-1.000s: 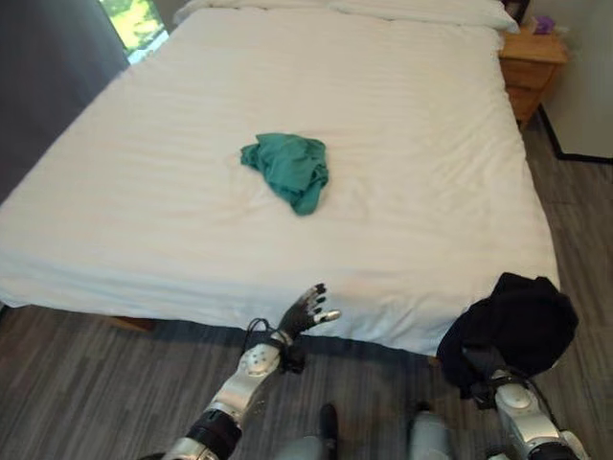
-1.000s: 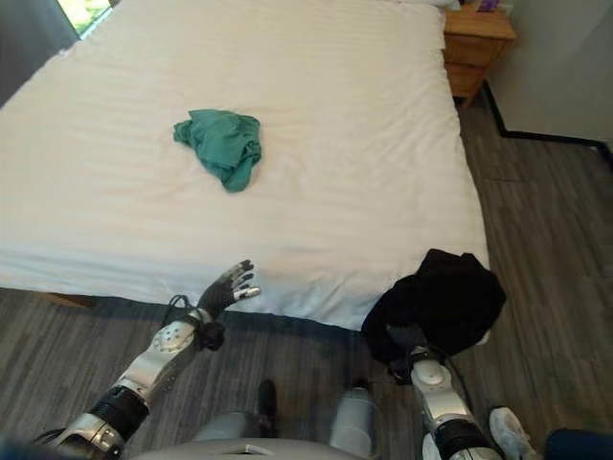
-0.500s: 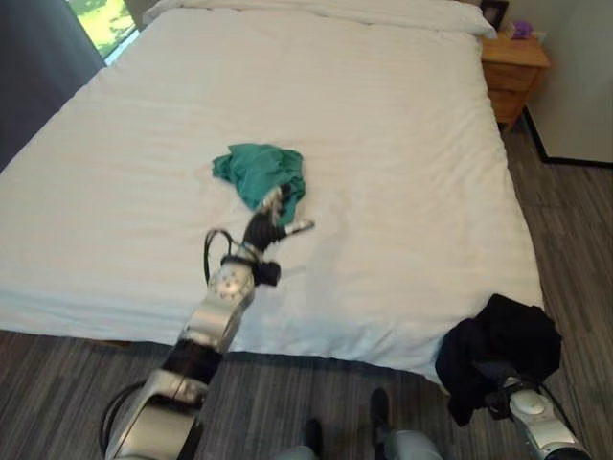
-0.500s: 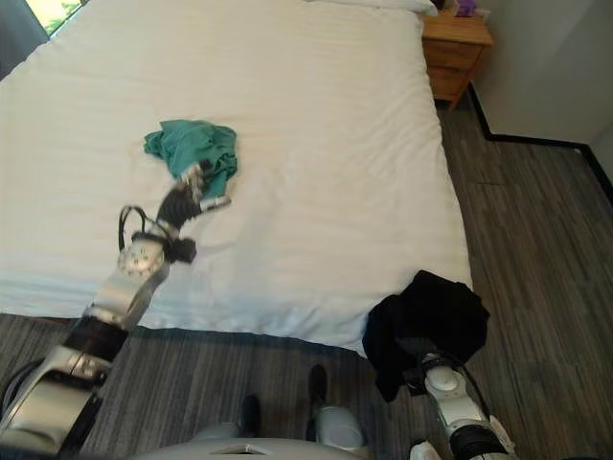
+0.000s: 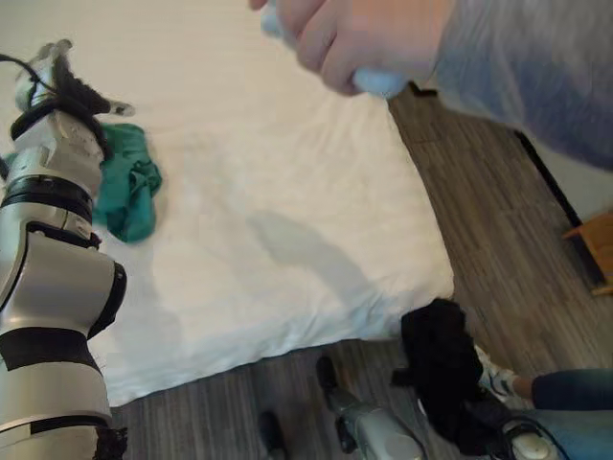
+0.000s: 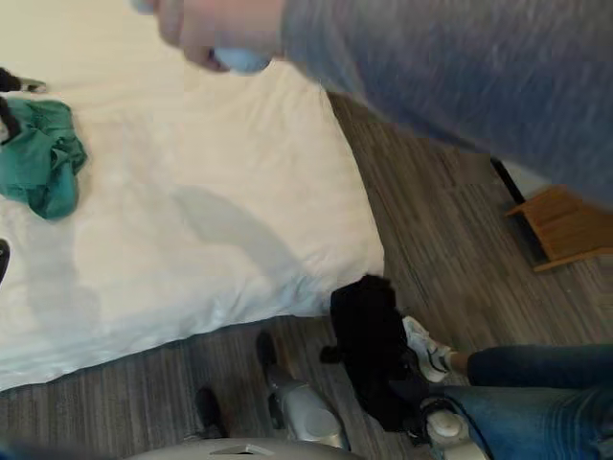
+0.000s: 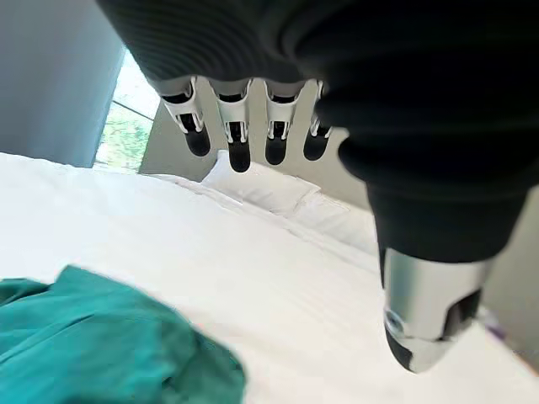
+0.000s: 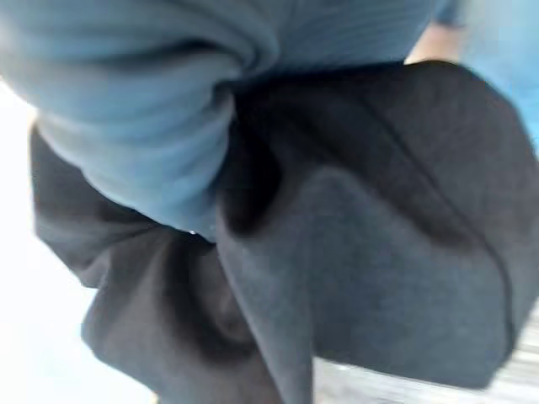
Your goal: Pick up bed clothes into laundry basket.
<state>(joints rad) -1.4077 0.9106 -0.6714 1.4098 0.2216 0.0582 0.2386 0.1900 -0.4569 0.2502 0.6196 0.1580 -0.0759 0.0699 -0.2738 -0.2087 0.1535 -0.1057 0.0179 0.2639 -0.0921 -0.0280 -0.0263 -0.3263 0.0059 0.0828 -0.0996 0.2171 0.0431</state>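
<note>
Left hand (image 7: 253,126), fingers spread and empty, hovers above the bed (image 5: 287,220); green garment (image 7: 101,345) lies just below its fingertips.

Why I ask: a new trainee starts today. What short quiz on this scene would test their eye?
1. True or false: the left hand has straight fingers above the green garment and is not gripping it.
2. Where is the black garment? A: spread on the pillows. B: hanging at the robot's right side, over the floor. C: on the wooden cabinet.
3. In a few words: what does the person's hand hold at the top of the eye views?

Key: 1 true. 2 B. 3 A pale blue object; what it is cannot be told.
</note>
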